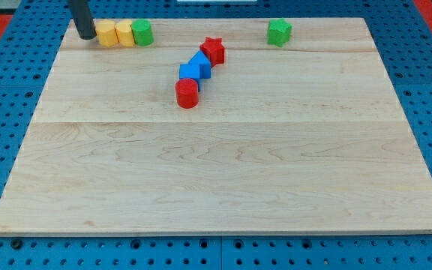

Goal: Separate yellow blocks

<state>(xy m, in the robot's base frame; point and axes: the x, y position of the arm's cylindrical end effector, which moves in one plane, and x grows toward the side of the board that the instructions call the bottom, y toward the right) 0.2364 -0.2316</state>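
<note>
Red cylinder point(187, 93) sat nearest view's bottom, touching blue blocks point(195, 69), red star point(213, 50) above them in diagonal chain. Two yellow blocks point(106, 34) point(124, 33) touched side by side at top left, green block point(142, 32) against right one. My tip point(87, 35) sat just left of yellows, bare rod, holding nothing. Second green block point(279, 31) stood well apart at top right on board point(216, 180).
</note>
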